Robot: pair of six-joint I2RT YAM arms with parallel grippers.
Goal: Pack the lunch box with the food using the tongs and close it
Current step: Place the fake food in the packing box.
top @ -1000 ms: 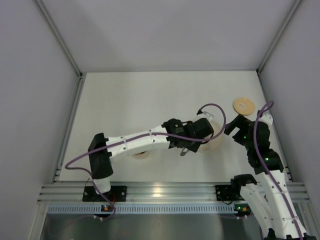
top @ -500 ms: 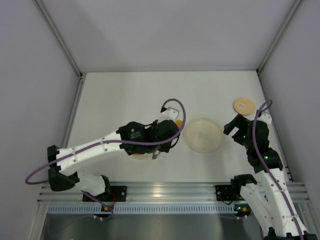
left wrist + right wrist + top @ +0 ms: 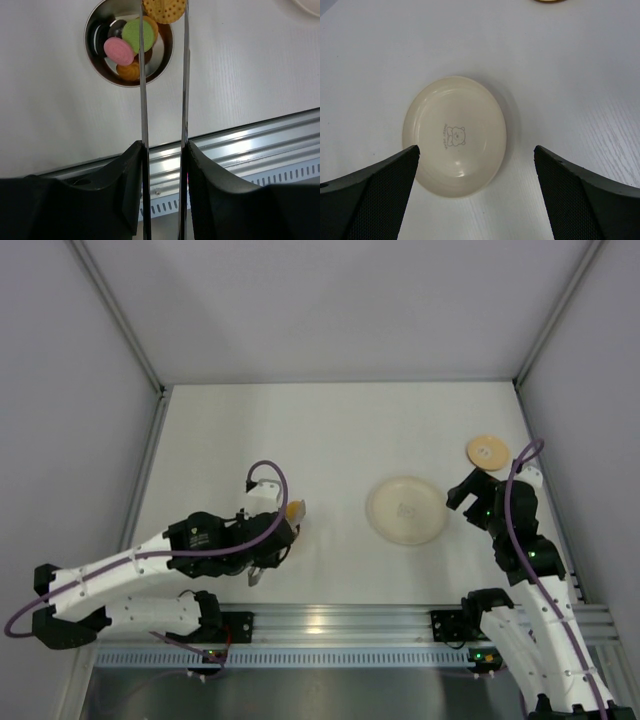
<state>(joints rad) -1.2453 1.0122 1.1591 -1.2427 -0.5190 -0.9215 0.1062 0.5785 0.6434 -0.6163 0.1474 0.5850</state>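
In the left wrist view the lunch box [image 3: 98, 64], a round steel pot, holds pink [image 3: 117, 48], green [image 3: 134, 31] and orange [image 3: 128, 72] food pieces. My left gripper [image 3: 162, 147] is shut on the tongs [image 3: 143, 85]. The tongs' tips pinch a round tan cracker [image 3: 165, 9] over the pot's far rim. From above, my left arm hides the pot; the cracker [image 3: 296, 510] shows past the gripper [image 3: 268, 545]. The wooden lid [image 3: 487, 451] lies at the far right. My right gripper [image 3: 476, 148] hangs open above the table, nothing in it.
A pale round plate [image 3: 405, 510] with a bear print lies bare between the arms, also right under the right wrist camera as the plate [image 3: 455, 135]. The aluminium rail [image 3: 320, 622] runs along the near edge. Grey walls close in the left, right and back.
My left arm has swung left from the plate to the pot, carrying the cracker in the tongs. The right arm has not moved.
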